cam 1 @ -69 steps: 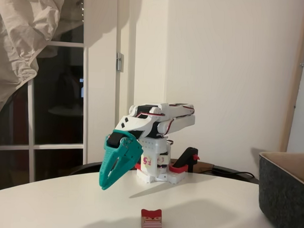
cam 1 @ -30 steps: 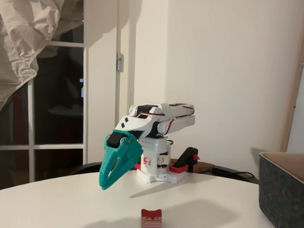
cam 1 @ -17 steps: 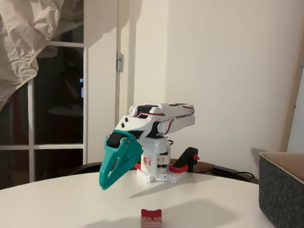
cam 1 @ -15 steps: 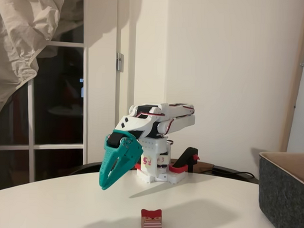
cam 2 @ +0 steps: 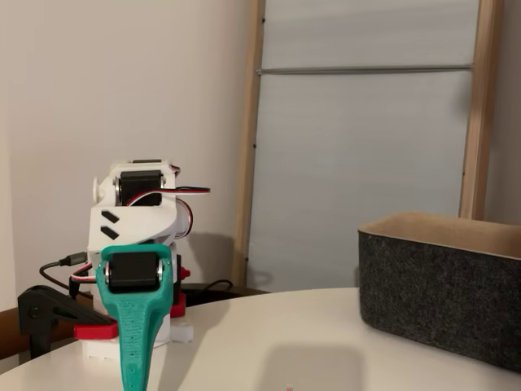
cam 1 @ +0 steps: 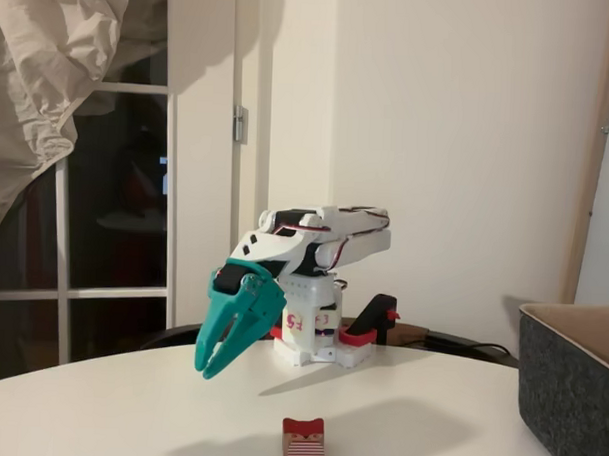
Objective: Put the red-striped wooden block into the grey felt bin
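The red-striped wooden block point(cam 1: 304, 443) lies on the white table near the front edge, its striped face toward this fixed view. My teal gripper point(cam 1: 207, 371) hangs above the table, behind and left of the block and well apart from it, pointing down and to the left. Its jaws stand a little apart with nothing between them. In the other fixed view the gripper point(cam 2: 132, 384) shows edge-on, pointing straight down. The grey felt bin point(cam 1: 569, 397) stands at the right edge with its tan lining showing, and it appears at the right in the other view too point(cam 2: 444, 293).
The arm's white base point(cam 1: 316, 333) with red and black clamp parts point(cam 1: 371, 325) sits at the back of the round white table point(cam 1: 428, 422). Cables trail behind the base. A window and a hanging cloth are at the left, a wall behind.
The gripper's jaws have parted slightly; earlier they were closed to a single tip. The arm, the block and the bin have not moved.
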{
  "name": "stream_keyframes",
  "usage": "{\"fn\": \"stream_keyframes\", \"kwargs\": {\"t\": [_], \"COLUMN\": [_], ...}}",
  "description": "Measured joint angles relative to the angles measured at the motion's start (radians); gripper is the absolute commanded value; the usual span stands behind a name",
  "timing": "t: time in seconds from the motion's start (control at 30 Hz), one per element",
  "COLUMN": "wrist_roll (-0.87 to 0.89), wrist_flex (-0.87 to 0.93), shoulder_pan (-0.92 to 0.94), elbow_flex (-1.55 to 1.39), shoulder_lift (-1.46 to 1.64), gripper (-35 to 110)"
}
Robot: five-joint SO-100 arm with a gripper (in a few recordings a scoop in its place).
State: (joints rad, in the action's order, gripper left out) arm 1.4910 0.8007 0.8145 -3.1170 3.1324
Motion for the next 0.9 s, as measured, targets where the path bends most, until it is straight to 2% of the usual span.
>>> {"fn": "stream_keyframes", "kwargs": {"t": [0.4, 0.63, 0.77, 0.9], "wrist_roll": [0.196, 0.229, 0.160, -0.083], "wrist_flex": [0.003, 0.003, 0.003, 0.003], "shoulder_pan": [0.000, -0.044, -0.086, -0.101], "elbow_flex": [0.311, 0.577, 0.715, 0.818], "shoulder_lift": [-0.018, -0.118, -0.218, -0.334], "gripper": [3, 3, 8, 14]}}
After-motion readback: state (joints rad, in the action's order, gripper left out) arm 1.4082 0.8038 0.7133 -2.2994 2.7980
